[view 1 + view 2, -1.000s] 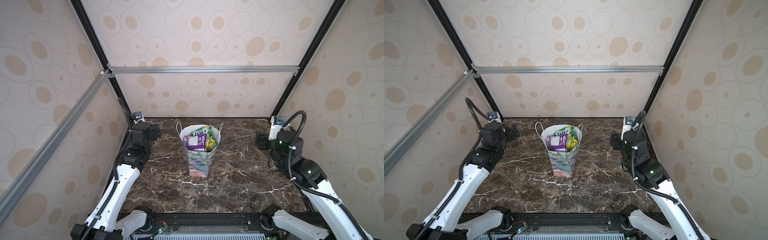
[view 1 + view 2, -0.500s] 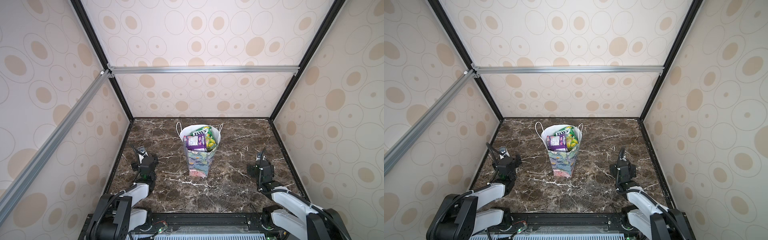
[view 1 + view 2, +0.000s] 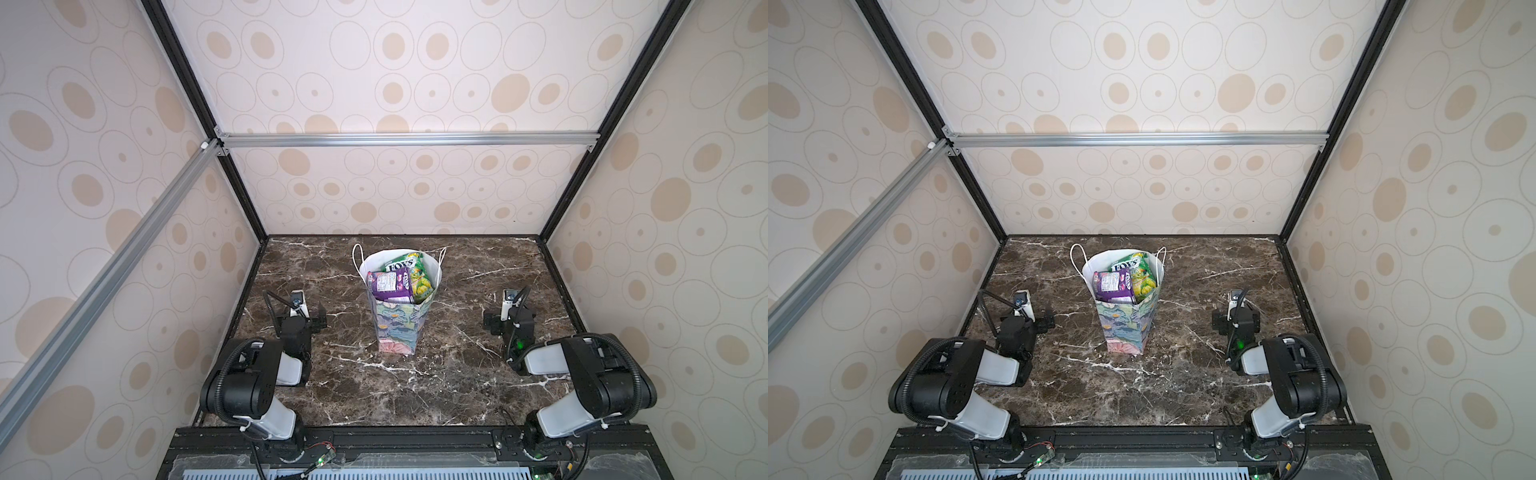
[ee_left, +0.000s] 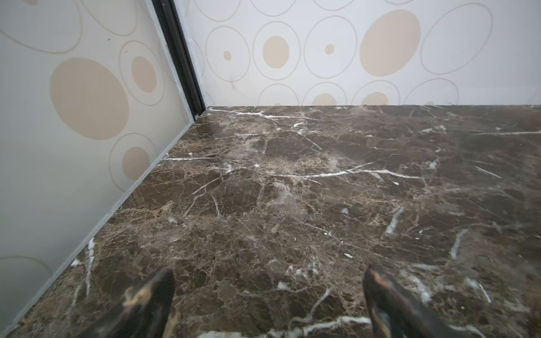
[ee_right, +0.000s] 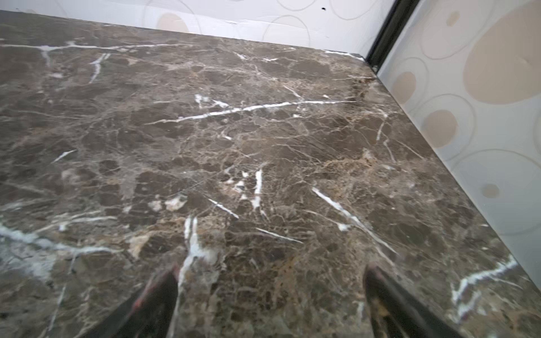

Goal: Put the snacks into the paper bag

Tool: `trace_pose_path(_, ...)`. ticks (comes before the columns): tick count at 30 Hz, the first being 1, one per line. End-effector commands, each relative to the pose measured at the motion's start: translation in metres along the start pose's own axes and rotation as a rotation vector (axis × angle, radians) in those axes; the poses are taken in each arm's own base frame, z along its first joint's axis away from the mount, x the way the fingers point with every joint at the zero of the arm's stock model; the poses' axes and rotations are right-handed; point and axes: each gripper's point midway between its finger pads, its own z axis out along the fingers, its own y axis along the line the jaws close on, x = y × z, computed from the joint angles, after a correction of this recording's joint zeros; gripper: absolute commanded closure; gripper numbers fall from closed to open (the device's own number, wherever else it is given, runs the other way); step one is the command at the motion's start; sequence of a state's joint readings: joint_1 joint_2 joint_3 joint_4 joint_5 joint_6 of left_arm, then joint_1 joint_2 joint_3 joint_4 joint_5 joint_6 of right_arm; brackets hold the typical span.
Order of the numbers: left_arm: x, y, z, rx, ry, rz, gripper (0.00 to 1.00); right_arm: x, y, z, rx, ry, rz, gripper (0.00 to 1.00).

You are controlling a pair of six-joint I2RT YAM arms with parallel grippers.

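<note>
The paper bag [image 3: 395, 332] [image 3: 1126, 328] stands upright in the middle of the marble table, floral outside and white inside, cord handles at its rim. The snacks fill its mouth: a purple packet [image 3: 390, 286] [image 3: 1113, 286] in front, a green FOX'S packet [image 3: 401, 263] behind and a yellow-green one [image 3: 422, 283] on the right. My left gripper [image 3: 307, 318] [image 3: 1034, 316] [image 4: 269, 281] sits low, left of the bag, open and empty. My right gripper [image 3: 505, 321] [image 3: 1233, 318] [image 5: 270, 275] sits low on the right, open and empty. Both wrist views show bare marble and patterned walls.
The dark marble table [image 3: 457, 395] is boxed in by patterned walls on the left, back and right, with black corner posts [image 4: 178, 55] [image 5: 386, 32]. Both arms are folded near the front rail [image 3: 395, 436].
Both arms have dropped from beside the bag's top to low over the table. The bag and packets have not moved.
</note>
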State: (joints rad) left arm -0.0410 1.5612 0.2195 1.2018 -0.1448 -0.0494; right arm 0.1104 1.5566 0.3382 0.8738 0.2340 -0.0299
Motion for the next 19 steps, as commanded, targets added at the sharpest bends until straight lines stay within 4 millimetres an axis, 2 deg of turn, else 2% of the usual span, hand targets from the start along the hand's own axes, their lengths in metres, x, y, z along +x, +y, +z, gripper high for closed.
trace_pose_path(1, -0.0293, -0.0067, 0.0037, 0.041, -0.096, 0.016, 0.00, -0.0274, 0.0016, 0.0071, -0.042, -0.048, 0.019, 0.00)
trace_pose_path(19, -0.0289, -0.0070, 0.0043, 0.041, -0.095, 0.016, 0.00, -0.0268, 0.0022, 0.0079, -0.046, -0.037, 0.022, 0.00)
